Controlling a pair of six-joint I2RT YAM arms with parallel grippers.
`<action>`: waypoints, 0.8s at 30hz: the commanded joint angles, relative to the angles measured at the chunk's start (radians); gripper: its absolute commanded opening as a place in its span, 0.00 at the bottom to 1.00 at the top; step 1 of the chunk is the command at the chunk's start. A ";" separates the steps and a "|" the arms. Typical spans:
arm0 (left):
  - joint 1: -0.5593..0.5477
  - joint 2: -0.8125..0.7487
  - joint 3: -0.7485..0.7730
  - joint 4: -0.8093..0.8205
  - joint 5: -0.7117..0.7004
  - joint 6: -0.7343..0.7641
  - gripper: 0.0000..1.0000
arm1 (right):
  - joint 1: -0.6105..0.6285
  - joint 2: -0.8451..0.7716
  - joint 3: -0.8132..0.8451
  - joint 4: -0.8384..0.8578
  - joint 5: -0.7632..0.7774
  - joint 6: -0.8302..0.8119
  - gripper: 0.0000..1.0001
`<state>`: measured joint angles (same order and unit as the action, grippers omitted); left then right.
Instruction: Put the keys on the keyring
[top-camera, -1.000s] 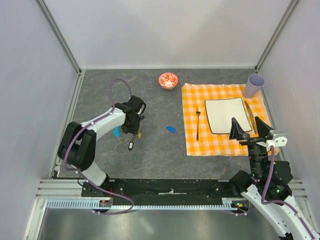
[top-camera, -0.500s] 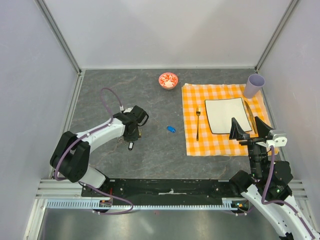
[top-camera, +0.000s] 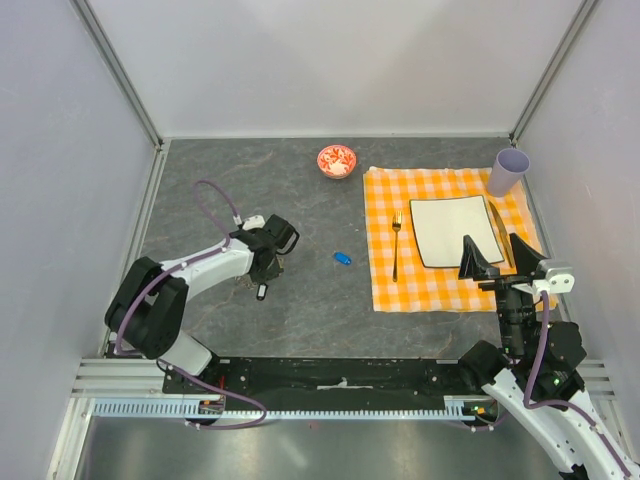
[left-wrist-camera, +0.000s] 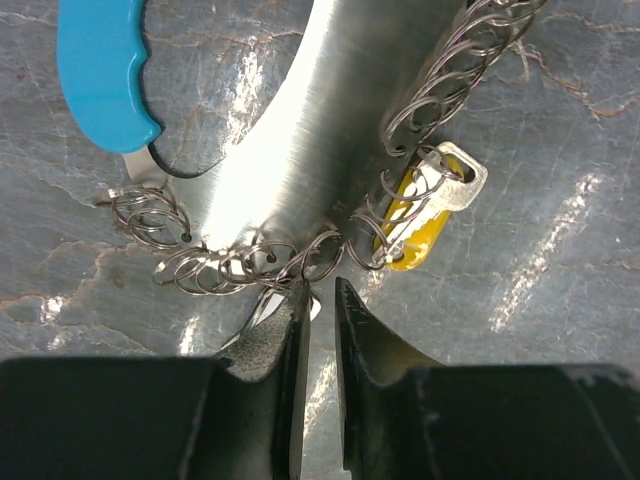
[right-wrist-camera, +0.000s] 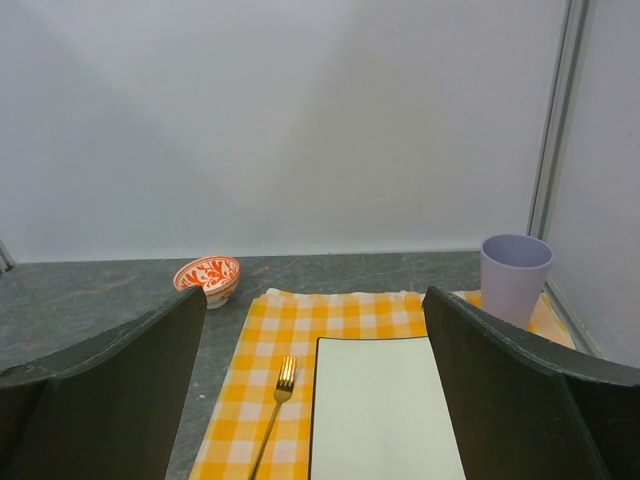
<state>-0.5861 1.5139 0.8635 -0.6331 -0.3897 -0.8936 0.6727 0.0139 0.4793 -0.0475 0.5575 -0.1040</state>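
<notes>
Currently the left pincer (left-wrist-camera: 318, 300) is down on the dark stone counter (top-camera: 300, 310), jaws nearly shut, tips at the thin grey coiled-wire keyring with a light-blue curved strip (left-wrist-camera: 262, 262). Can't tell if wire is actually pinched. Touching the coil: a yellow-headed silvery key (left-wrist-camera: 425, 215).

Risk: wire slips from the narrow tips, or the bundle drags. The small dark-blue-headed key (top-camera: 341, 258) lies well apart, unthreaded. The right pincer (right-wrist-camera: 312, 330) is wide, idle.

Versus 1 s ago: left wrist has swung in and now hides the strip from above. Blue key unmoved.

The strip (left-wrist-camera: 100, 70) on the keyring (left-wrist-camera: 230, 268) is blue, the cloth (top-camera: 445, 290) orange-checked.
</notes>
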 joint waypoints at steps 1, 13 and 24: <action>-0.003 0.042 -0.001 0.055 -0.069 -0.085 0.22 | 0.011 -0.008 0.010 -0.002 0.019 -0.013 0.98; -0.001 0.016 -0.046 0.088 -0.110 -0.120 0.29 | 0.016 -0.009 0.008 -0.003 0.027 -0.016 0.98; 0.002 -0.040 -0.066 0.107 -0.167 -0.110 0.38 | 0.018 -0.009 0.010 -0.005 0.025 -0.016 0.98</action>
<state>-0.5858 1.5101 0.8009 -0.5644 -0.4770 -0.9543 0.6838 0.0139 0.4793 -0.0635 0.5732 -0.1097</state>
